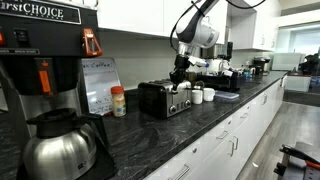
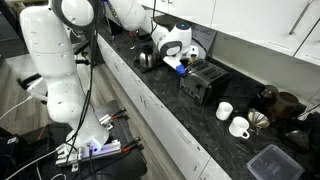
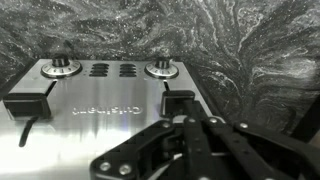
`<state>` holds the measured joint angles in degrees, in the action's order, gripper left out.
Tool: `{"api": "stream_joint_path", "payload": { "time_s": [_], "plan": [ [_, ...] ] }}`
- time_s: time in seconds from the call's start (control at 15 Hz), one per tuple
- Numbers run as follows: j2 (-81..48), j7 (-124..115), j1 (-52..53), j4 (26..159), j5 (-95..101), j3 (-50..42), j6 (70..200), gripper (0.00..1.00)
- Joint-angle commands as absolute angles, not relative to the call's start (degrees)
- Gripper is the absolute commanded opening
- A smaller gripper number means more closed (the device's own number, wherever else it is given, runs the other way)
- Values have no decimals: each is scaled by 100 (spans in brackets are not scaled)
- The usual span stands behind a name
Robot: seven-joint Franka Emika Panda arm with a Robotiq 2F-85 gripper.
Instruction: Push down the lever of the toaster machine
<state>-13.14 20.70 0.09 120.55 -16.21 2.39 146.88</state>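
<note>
The toaster machine [image 1: 165, 97] is a wide black and chrome box on the dark marble counter, seen in both exterior views [image 2: 203, 82]. The wrist view shows its chrome panel [image 3: 110, 95] with two knobs and two black levers, one on the left [image 3: 25, 104] and one on the right [image 3: 180, 103]. My gripper [image 3: 190, 122] is shut, with its fingertips right at the right lever, which looks up. In the exterior views the gripper [image 1: 180, 78] [image 2: 183, 66] hangs at one end of the toaster.
A tall black coffee brewer [image 1: 40, 60] with a steel carafe [image 1: 58, 145] stands in front. A spice bottle [image 1: 119, 101] and white mugs [image 1: 197, 95] [image 2: 232, 120] flank the toaster. A metal kettle [image 2: 146, 60] and a dark tub [image 2: 270, 163] also sit on the counter.
</note>
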Motion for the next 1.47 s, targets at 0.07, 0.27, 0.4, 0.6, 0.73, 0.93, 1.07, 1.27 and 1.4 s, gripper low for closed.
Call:
{"api": "stream_joint_path", "payload": {
  "time_s": [0.07, 0.27, 0.4, 0.6, 0.73, 0.93, 1.07, 1.27, 1.4],
  "plan": [
    [-1549, 2263, -199, 11870, -1496, 327, 14557, 0],
    [-1678, 2332, -251, 11889, -1431, 327, 14608, 0],
    [-1745, 2363, -271, 11898, -1390, 338, 14634, 0],
    [-1817, 2379, -272, 11947, -1325, 347, 14718, 0],
    [-1867, 2369, -262, 11961, -1277, 362, 14784, 0],
    [-1962, 2405, -282, 11983, -1258, 406, 14909, 0],
    [-2025, 2440, -303, 11996, -1258, 421, 15004, 0],
    [-2133, 2502, -340, 12036, -1258, 450, 15176, 0],
    [-2161, 2517, -347, 12100, -1249, 480, 15299, 0]
  ]
}}
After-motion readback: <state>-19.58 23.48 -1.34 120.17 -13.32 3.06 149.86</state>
